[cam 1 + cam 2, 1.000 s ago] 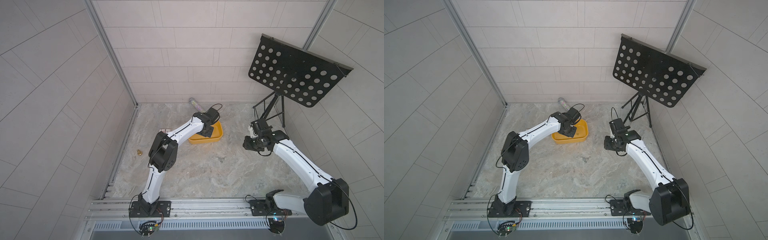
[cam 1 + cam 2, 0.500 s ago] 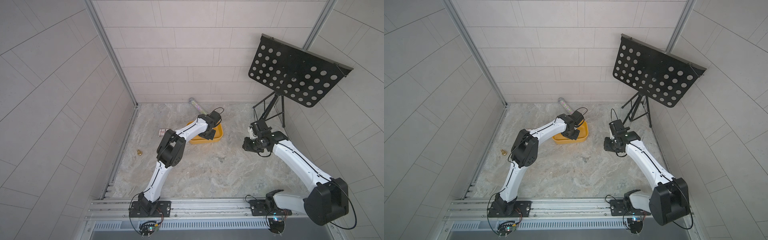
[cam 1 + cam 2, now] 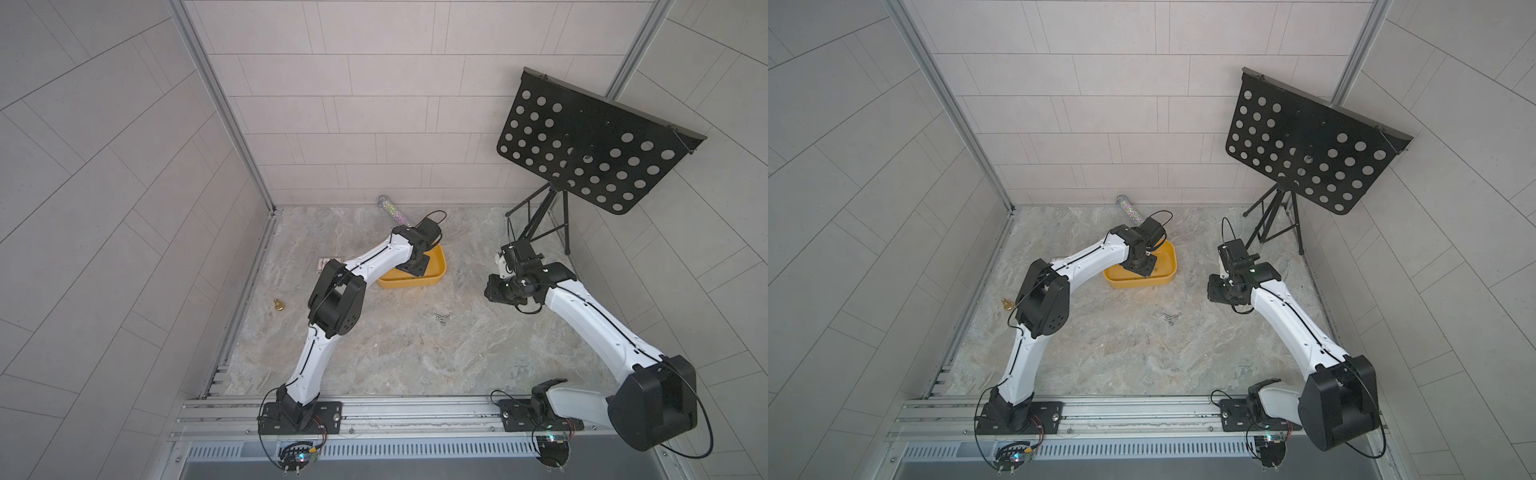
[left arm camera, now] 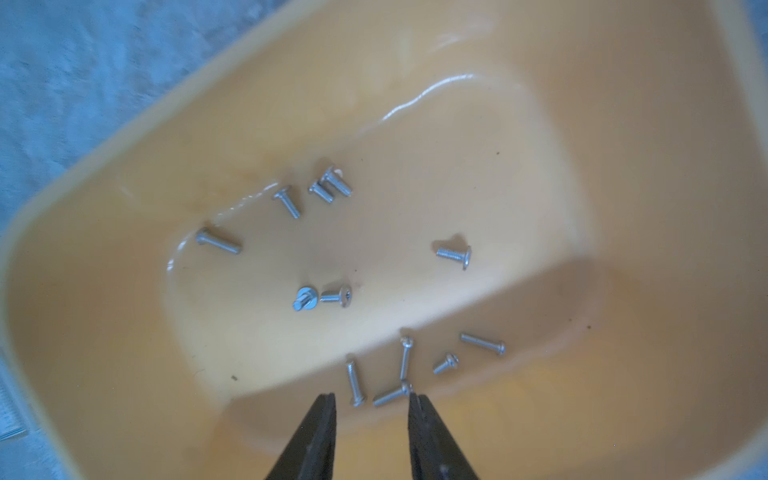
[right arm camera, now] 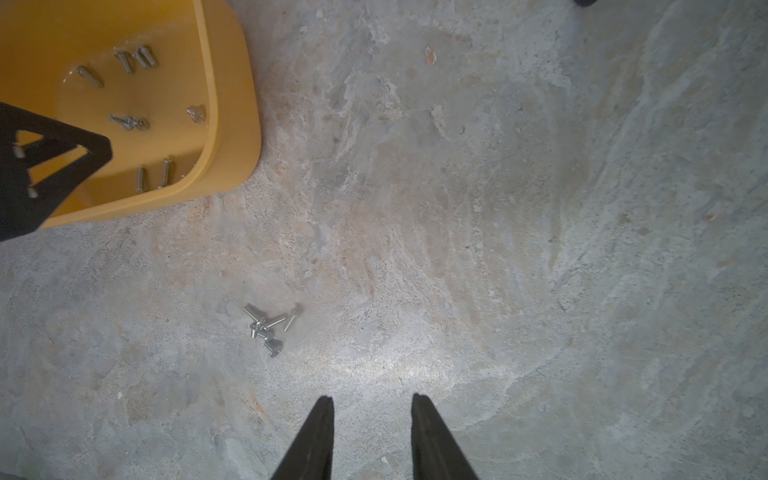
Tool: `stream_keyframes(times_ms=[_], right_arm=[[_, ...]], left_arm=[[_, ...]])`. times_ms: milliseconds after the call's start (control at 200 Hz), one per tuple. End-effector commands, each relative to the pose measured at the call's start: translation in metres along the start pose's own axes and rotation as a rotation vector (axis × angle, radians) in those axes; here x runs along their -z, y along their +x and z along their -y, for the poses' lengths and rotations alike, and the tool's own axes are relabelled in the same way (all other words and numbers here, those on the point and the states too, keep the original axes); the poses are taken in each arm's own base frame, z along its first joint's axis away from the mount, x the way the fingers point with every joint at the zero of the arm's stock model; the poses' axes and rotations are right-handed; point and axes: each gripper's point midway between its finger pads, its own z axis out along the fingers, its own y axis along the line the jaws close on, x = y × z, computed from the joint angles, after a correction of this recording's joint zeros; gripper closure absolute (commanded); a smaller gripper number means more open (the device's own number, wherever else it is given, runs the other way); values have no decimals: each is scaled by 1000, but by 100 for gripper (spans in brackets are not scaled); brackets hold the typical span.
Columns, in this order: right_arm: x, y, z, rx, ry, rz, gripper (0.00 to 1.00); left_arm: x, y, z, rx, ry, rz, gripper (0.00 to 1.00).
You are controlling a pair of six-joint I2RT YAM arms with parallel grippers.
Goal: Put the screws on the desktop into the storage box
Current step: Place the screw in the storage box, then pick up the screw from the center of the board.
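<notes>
Top views: I am seeing the storage box [image 3: 409, 284] sitting on the desktop [image 3: 395, 365] toward the back wall, with the left gripper [image 3: 413, 267] hanging over its inside. A small cluster of screws [image 3: 441, 318] is lying on the marble in front of the box, apart from it. The right gripper [image 3: 498, 291] is hovering off to the side, away from both.

Left wrist: I am looking down into the yellow tub. About a dozen screws are lying scattered on its floor, five of them bunched near the fingertips [image 4: 322, 428]. The fingers are standing spread with nothing pinched. One screw head is showing right at a tip; I cannot tell whether it is touching.

Right wrist: the fingers [image 5: 320, 432] are standing spread over bare desktop, gripping nothing. About six screws are lying clustered ahead. The box corner is showing beyond them, with more screws inside.
</notes>
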Motion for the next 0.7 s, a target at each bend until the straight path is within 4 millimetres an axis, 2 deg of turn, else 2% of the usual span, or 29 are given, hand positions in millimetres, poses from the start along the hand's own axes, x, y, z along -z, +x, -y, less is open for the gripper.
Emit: stream_keyframes(times_ms=[0,125,265,505,695], right_arm=[[0,10,1,-4,7,-23,64],[-6,19,-4,-4,5,-50,64],[-19,31,-12,-13,5,-88,64],[-40,43,-26,-2,54,-135,65],[-54,43,-31,-23,93,-142,65]], left_arm=[[60,-14,-23,27,-27,110,62],[95,-4,-43,49,-38,152,61],[121,22,-69,80,-57,170,60],[138,84,-111,146,-95,158,59],[141,130,-145,213,-127,134,58]])
